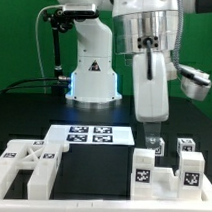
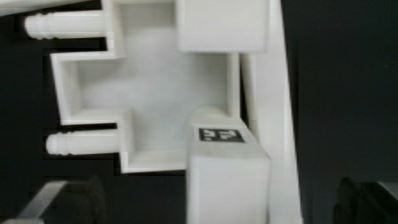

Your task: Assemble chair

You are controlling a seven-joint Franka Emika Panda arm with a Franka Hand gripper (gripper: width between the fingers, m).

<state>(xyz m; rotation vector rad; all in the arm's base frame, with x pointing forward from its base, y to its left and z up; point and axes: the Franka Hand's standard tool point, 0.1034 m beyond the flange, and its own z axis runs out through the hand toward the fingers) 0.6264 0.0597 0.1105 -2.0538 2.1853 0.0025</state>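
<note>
Loose matte-white chair parts lie on the black table. In the wrist view a flat white panel (image 2: pixel 151 90) with two round pegs (image 2: pixel 80 25) lies beside a long white bar (image 2: pixel 231 185) that bears a square tag (image 2: pixel 221 134). My gripper (image 2: pixel 205 207) is open and straddles that bar, with a dark gap on each side of it. One dark finger (image 2: pixel 45 205) shows at each edge of the picture. In the exterior view my gripper (image 1: pixel 151 123) hangs just above tagged white blocks (image 1: pixel 143 173) at the front on the exterior view's right.
The marker board (image 1: pixel 90 135) lies in the middle of the table. A white part with crossed braces (image 1: pixel 27 161) sits at the front on the exterior view's left. More tagged blocks (image 1: pixel 189 163) stand at the exterior view's right. The arm's base (image 1: pixel 93 68) stands behind.
</note>
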